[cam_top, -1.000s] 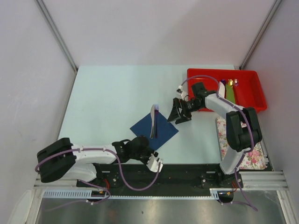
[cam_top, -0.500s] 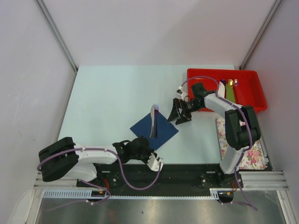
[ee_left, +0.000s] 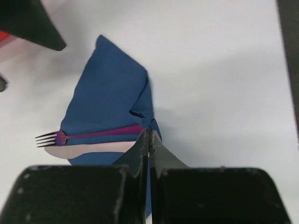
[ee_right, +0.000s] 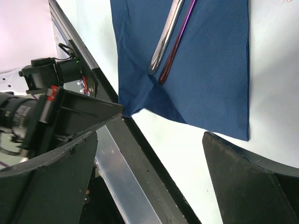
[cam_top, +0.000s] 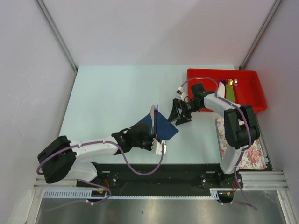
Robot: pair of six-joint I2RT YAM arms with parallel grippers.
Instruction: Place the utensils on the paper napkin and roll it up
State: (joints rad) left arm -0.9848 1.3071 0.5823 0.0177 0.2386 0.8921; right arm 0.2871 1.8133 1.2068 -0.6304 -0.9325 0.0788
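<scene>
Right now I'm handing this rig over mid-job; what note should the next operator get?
Left gripper: jaws shut on the near corner of the paper napkin, holding it creased up off the table.
Right gripper: jaws open, empty, hanging just right of the napkin.
Things: fork and knife lie side by side on the napkin.
Done: utensils placed.
Left: roll the napkin around them; only one corner is raised, no roll yet.

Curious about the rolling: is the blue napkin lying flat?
No, the left gripper pinches a corner of the blue napkin, creasing it upward.
</scene>
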